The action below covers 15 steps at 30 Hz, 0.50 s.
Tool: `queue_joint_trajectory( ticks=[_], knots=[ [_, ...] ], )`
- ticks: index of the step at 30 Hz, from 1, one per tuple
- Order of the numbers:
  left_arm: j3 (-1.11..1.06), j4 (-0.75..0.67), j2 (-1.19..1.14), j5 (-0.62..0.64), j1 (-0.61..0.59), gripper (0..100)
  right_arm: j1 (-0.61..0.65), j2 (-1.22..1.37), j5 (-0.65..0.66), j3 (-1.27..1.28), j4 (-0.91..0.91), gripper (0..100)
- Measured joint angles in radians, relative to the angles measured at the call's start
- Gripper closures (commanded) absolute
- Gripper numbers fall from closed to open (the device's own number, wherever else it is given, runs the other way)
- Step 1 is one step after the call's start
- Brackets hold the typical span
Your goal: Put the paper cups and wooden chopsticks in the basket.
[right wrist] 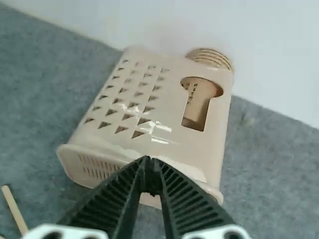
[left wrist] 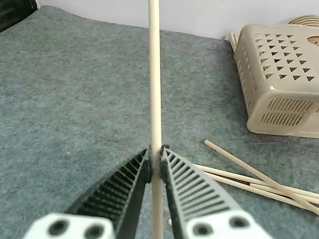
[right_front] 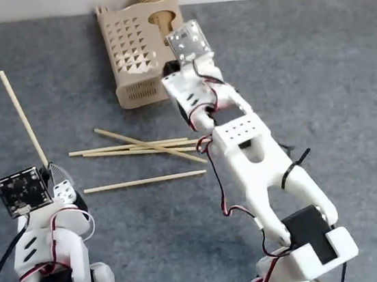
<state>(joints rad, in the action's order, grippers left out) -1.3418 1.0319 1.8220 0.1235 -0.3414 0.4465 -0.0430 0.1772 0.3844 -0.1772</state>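
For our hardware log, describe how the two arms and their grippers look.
The left arm and right arm are white plastic shells with black servo blocks and thin red, black and white wires. The left gripper and right gripper have black ribbed, tapering fingers on white bases.

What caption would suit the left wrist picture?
Left gripper clamps a wooden chopstick, with the basket beyond.

- You get soft, even light across the grey mat [right_front: 316, 63], with no deep shade.
- The loose chopsticks [right_front: 141, 148] throw only faint, thin shadows.
- A small glare patch sits on the basket [right wrist: 149, 117] wall in your right wrist view.
- The chopstick [left wrist: 155, 74] in your left gripper [left wrist: 156, 162] is lit evenly.
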Motion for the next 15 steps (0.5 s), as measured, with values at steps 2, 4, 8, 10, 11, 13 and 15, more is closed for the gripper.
queue_joint_trajectory(
  ticks=[2, 4, 8, 10, 11, 13, 15],
  knots=[
    [0.0, 0.0, 0.0, 0.0, 0.0, 99, 0.0, 0.0, 0.0, -0.038, -0.052, 99.2],
    [0.0, 0.0, 0.0, 0.0, 0.0, 99, 0.0, 0.0, 0.0, -0.057, -0.107, 99.2],
    [0.0, 0.0, 0.0, 0.0, 0.0, 99, -0.015, 0.0, 0.0, -0.101, -0.21, 99.2],
    [0.0, 0.0, 0.0, 0.0, 0.0, 99, -0.043, 0.0, 0.0, -0.127, -0.261, 99.2],
    [0.0, 0.0, 0.0, 0.0, 0.0, 99, -0.058, 0.0, 0.0, -0.135, -0.279, 99.2],
    [0.0, 0.0, 0.0, 0.0, 0.0, 99, -0.087, 0.0, 0.0, -0.146, -0.298, 99.2],
    [0.0, 0.0, 0.0, 0.0, 0.0, 99, -0.109, 0.0, 0.0, -0.16, -0.302, 99.2]
  ],
)
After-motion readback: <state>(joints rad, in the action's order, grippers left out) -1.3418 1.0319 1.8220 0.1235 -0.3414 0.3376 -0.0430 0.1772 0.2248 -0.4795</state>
